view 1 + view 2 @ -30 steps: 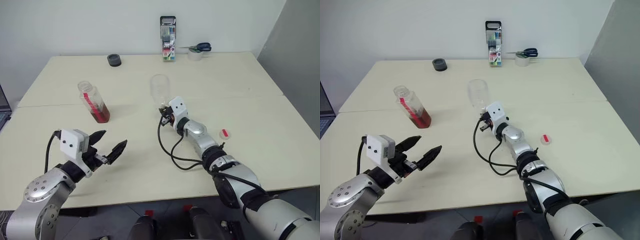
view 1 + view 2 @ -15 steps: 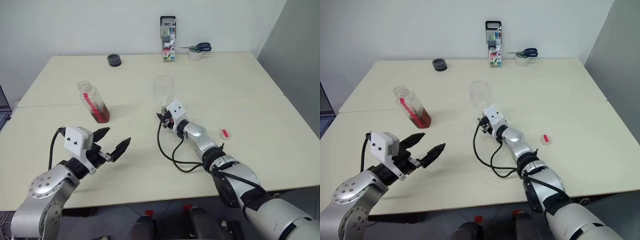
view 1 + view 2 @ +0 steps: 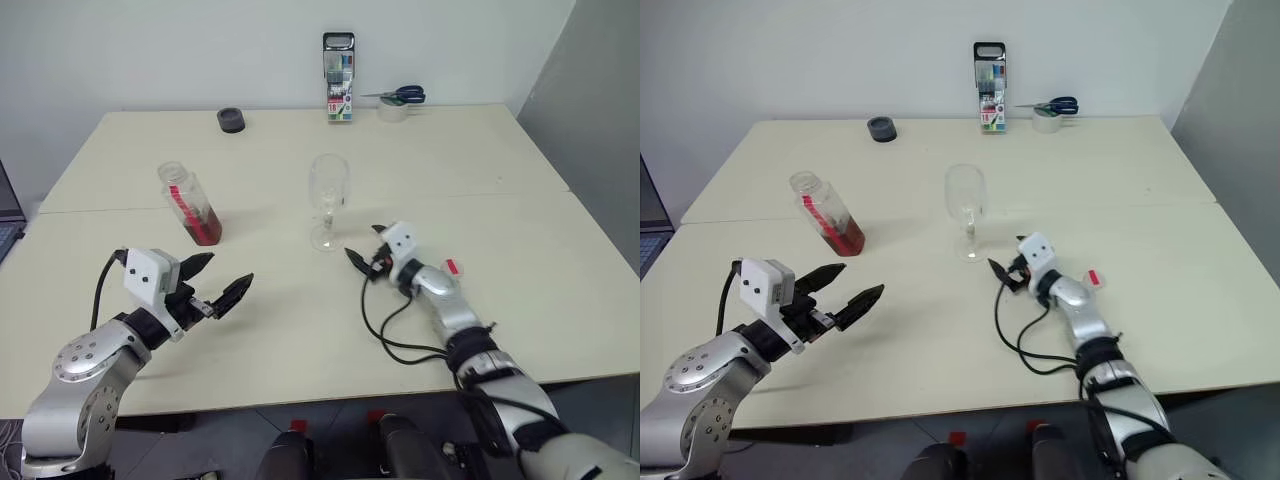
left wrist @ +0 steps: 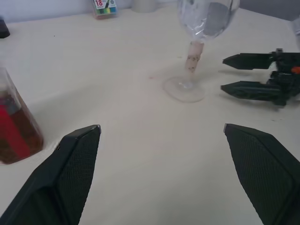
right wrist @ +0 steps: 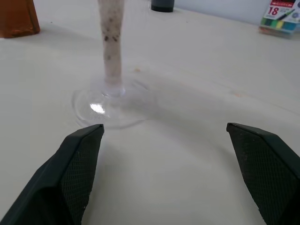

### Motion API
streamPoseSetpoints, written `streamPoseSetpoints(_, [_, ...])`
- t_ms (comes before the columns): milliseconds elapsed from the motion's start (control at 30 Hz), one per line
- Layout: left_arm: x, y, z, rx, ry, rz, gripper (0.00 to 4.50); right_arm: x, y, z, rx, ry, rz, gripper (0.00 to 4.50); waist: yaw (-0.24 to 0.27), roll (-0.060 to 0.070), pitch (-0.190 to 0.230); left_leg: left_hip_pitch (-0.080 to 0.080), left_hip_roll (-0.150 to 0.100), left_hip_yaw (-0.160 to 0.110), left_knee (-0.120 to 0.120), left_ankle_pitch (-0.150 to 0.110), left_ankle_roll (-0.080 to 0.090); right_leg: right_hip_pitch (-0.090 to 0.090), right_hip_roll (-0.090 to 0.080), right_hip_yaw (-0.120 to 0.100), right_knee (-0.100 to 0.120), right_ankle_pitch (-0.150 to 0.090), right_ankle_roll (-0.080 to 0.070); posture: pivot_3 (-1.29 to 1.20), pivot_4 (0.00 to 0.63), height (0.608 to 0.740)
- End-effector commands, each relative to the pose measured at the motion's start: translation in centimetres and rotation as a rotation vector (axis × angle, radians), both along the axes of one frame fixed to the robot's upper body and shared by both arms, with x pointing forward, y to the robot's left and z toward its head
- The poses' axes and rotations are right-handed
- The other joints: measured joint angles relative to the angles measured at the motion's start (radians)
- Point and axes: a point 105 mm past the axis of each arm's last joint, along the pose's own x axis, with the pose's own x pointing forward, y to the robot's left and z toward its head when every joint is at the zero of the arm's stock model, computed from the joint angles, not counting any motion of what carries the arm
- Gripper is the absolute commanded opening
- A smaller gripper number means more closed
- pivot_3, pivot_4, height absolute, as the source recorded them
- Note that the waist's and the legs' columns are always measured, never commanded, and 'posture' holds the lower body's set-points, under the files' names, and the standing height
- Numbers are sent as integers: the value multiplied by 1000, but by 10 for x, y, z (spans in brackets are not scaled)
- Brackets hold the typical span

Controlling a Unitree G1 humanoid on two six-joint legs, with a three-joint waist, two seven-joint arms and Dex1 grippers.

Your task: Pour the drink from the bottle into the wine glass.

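The wine glass (image 3: 328, 200) stands upright and empty at the middle of the table, nothing touching it. Just to its right my right gripper (image 3: 363, 243) is open, level and aimed at the glass foot (image 5: 110, 105), a short gap away. The bottle (image 3: 188, 205) stands uncapped at the left, with the reddish-brown drink (image 3: 845, 237) filling its lower part. My left gripper (image 3: 228, 272) is open near the front left, short of the bottle (image 4: 14, 126), with nothing between its fingers. The left wrist view shows the glass stem (image 4: 194, 51) and the right gripper (image 4: 225, 72) beside it.
A red-and-white cap (image 3: 450, 267) lies on the table right of my right wrist. At the far edge are a black round object (image 3: 231, 120), a marker pack (image 3: 337, 80), and a tape roll with scissors (image 3: 397, 100).
My right gripper has opened, let go of the wine glass stem, and drawn back to the right. The glass now stands on its own. The left gripper stays open, nearly still.
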Motion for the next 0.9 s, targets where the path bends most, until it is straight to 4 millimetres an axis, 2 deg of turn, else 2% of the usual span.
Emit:
streamPoseSetpoints(33, [4,21,8,16,-54,110,4500,-26,-2,42,-23,-63,135,4475,4,1,1,0,0,0,0,0,0,0,0,0,0,0,0,0,150,740])
streamPoseSetpoints(167, [15,47,-2,41,-56,287,4500,-63,-3,78,-39,-52,292,4475,1,2,1,1,1,0,0,-1,2,0,0,0,0,0,0,0,150,740])
streamPoseSetpoints(300, [25,63,-1,10,-94,425,4500,-99,-1,113,-1,-14,454,4475,13,1,1,1,1,-3,0,-1,2,2,0,-2,0,0,0,0,150,740])
streamPoseSetpoints(433, [35,74,7,0,-131,501,4500,-127,-1,132,27,66,576,4475,25,0,0,0,0,-4,1,-1,2,2,-1,-2,-2,0,0,0,150,740])
streamPoseSetpoints(567, [44,78,13,7,-149,505,4500,-133,3,143,38,74,579,4475,25,0,0,0,0,-4,1,-1,2,3,-1,-3,-2,0,0,0,150,740])
streamPoseSetpoints(667, [58,77,22,23,-170,467,4500,-127,9,152,90,48,540,4475,25,0,0,0,0,-3,1,-1,2,2,-1,-4,-1,0,0,0,150,740])
streamPoseSetpoints(900, [77,68,29,44,-175,373,4500,-120,9,153,111,54,487,4475,25,-1,0,-1,-1,-2,1,0,-1,1,-1,-3,-3,0,0,0,150,740])
